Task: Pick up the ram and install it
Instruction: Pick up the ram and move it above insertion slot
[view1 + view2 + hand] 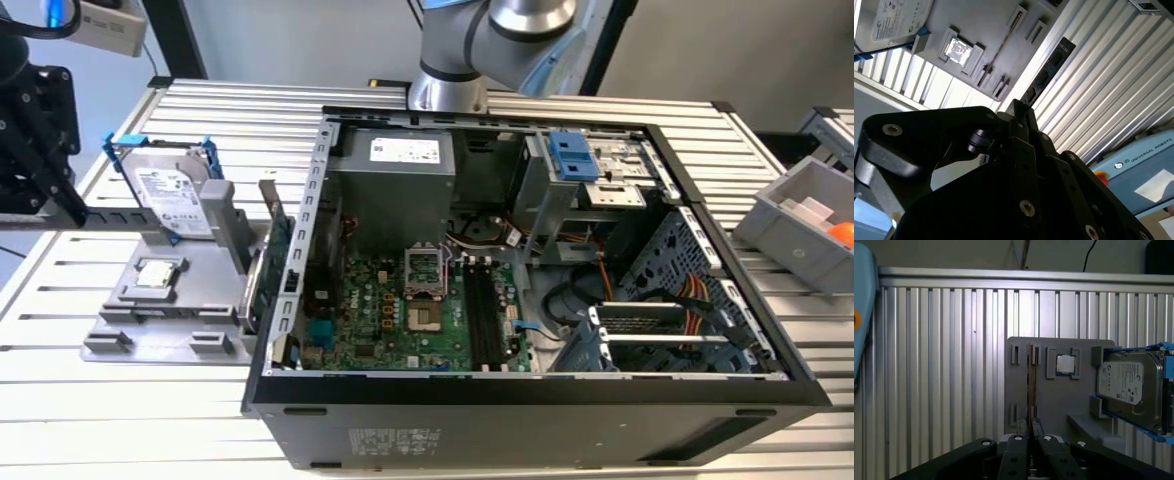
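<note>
My gripper (pixel 1030 426) is shut on the ram (pixel 1030 385), which runs out from the fingertips as a thin edge-on line in the first wrist view. In the second wrist view the ram (pixel 1050 70) is a dark narrow strip with chips, reaching out from the gripper (pixel 1016 106) over the ribbed table beside the grey holder tray (pixel 979 30). In the exterior view the gripper (pixel 51 200) hangs at the left edge, above and left of the tray (pixel 160 325). The open computer case (pixel 534 410) lies in the middle, with long black memory slots (pixel 483 305) on its green board.
The tray also carries a silver hard drive (pixel 174 195) in a blue-trimmed frame and a small square processor chip (pixel 158 272). The arm's base (pixel 447 90) stands behind the case. A grey bin (pixel 801 215) sits at the exterior view's right.
</note>
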Tool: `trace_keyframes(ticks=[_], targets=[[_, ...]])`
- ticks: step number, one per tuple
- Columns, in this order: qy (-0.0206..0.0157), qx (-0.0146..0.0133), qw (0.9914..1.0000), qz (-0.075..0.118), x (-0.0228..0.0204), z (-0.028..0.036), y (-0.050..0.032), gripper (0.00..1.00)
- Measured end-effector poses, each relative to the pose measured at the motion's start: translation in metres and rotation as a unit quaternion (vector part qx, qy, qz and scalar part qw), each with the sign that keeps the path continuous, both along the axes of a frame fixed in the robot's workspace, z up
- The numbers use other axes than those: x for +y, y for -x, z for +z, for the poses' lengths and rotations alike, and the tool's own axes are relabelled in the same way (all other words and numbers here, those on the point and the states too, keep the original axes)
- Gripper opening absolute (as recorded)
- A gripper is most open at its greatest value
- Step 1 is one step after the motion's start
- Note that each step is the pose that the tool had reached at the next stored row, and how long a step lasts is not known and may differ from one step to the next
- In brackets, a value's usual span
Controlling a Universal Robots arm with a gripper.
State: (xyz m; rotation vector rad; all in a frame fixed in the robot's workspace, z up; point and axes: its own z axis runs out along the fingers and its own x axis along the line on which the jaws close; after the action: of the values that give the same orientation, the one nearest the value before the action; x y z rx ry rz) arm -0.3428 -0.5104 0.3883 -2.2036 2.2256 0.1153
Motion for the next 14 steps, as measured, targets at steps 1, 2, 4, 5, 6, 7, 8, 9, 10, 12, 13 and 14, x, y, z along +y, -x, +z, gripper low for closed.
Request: trace_keyframes(ticks=[1,2,4,5,6,7,8,9,10,12,13,14], targets=[[0.0000,0.0000,1.00000,0.000,0.0000,0.0000,-0.0011,0.00],[0.0000,0.0001,1.00000,0.000,0.0000,0.0000,-0.0022,0.00],[0.0000,0.0001,1.00000,0.000,0.0000,0.0000,-0.0043,0.00],[0.0000,0.0001,1.00000,0.000,0.0000,0.0000,-0.0053,0.00],[0.0000,0.0002,1.00000,0.000,0.0000,0.0000,-0.0064,0.00],[0.0000,0.0002,1.00000,0.000,0.0000,0.0000,-0.0074,0.00],[0.0000,0.0002,1.00000,0.000,0.0000,0.0000,-0.0085,0.00],[0.0000,0.0002,1.00000,0.000,0.0000,0.0000,-0.0095,0.00],[0.0000,0.0002,1.00000,0.000,0.0000,0.0000,-0.0106,0.00],[0.0000,0.0003,1.00000,0.000,0.0000,0.0000,-0.0127,0.00],[0.0000,0.0003,1.00000,0.000,0.0000,0.0000,-0.0138,0.00],[0.0000,0.0004,1.00000,0.000,0.0000,0.0000,-0.0147,0.00]])
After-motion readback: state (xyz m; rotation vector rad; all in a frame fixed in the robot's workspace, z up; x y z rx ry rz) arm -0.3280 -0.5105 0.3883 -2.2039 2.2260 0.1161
